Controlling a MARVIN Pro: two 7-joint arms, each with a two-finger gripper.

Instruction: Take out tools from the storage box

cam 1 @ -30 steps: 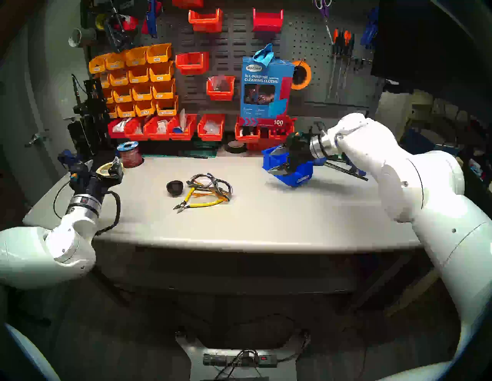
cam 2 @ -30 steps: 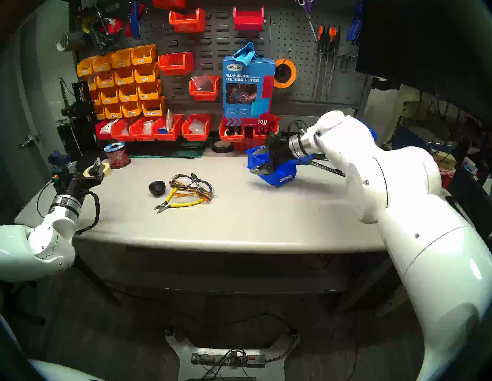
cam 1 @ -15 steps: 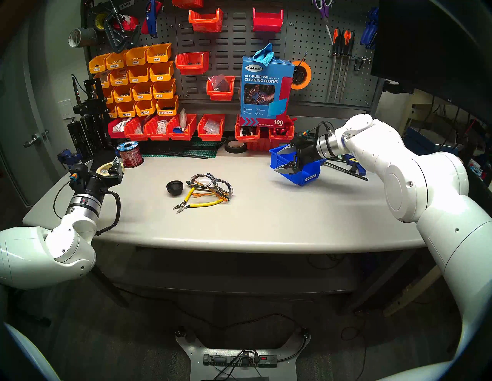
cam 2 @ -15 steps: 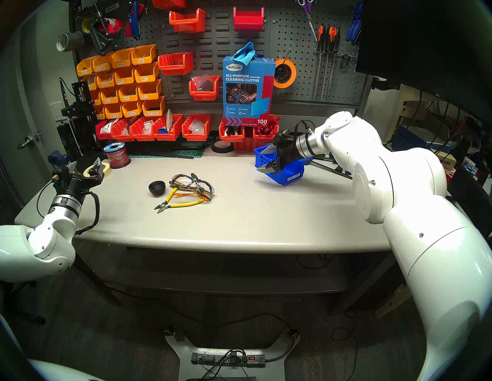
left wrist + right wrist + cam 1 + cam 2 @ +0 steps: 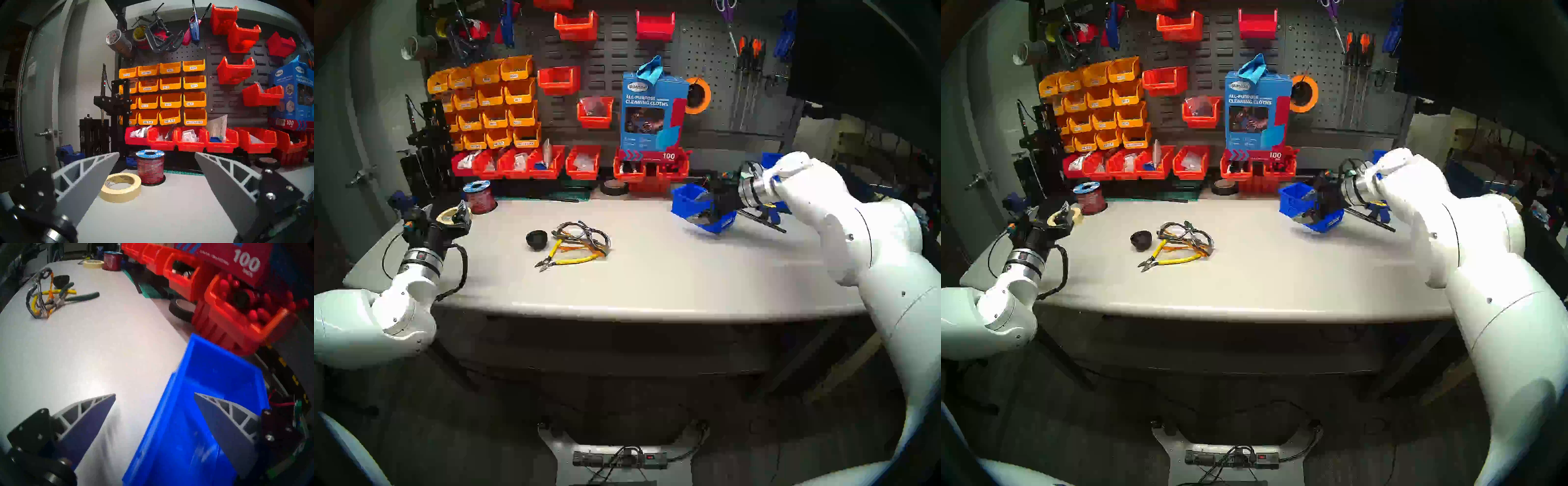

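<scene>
A: Where do the tools lie?
B: Mid-table (image 5: 653, 278): cup-shaped piece (image 5: 536, 239) left of the safety glasses (image 5: 585, 234), cutters (image 5: 566, 259) in front.
A: And the storage box (image 5: 687, 200)?
B: Far right, tilted, near the back wall.

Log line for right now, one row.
left gripper: open | right gripper: open, one finger inside tilted blue bin | bin: looks empty | tools: out on table
</scene>
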